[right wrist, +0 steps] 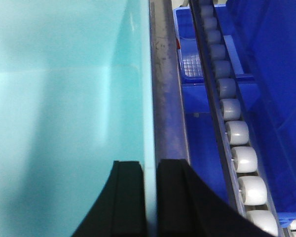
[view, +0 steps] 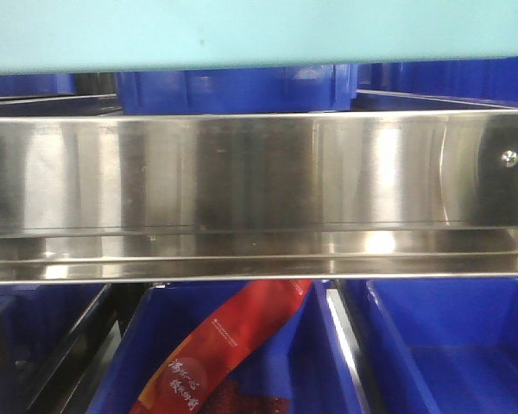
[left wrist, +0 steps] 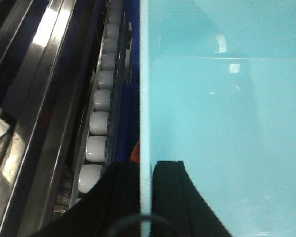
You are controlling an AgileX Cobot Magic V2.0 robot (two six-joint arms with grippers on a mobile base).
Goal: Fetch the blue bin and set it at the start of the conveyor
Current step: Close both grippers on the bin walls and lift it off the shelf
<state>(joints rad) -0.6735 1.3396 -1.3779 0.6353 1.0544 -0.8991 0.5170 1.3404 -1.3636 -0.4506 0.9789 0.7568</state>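
Observation:
The blue bin (view: 242, 33) is a pale turquoise tub; its underside and front wall fill the top of the front view, above the shelf rail. In the left wrist view my left gripper (left wrist: 146, 197) is shut on the bin's left wall (left wrist: 145, 98), one black finger outside, one inside the bin (left wrist: 227, 123). In the right wrist view my right gripper (right wrist: 149, 197) is shut on the bin's right wall (right wrist: 149, 98), with the bin's inside (right wrist: 64, 98) to the left. The conveyor start is out of view.
A shiny stainless-steel shelf rail (view: 259, 190) crosses the front view. Dark blue crates (view: 449, 345) sit below it; one holds a red packet (view: 224, 354). More blue crates (view: 233, 90) stand behind. White roller tracks run beside the bin on the left (left wrist: 96, 123) and right (right wrist: 239, 148).

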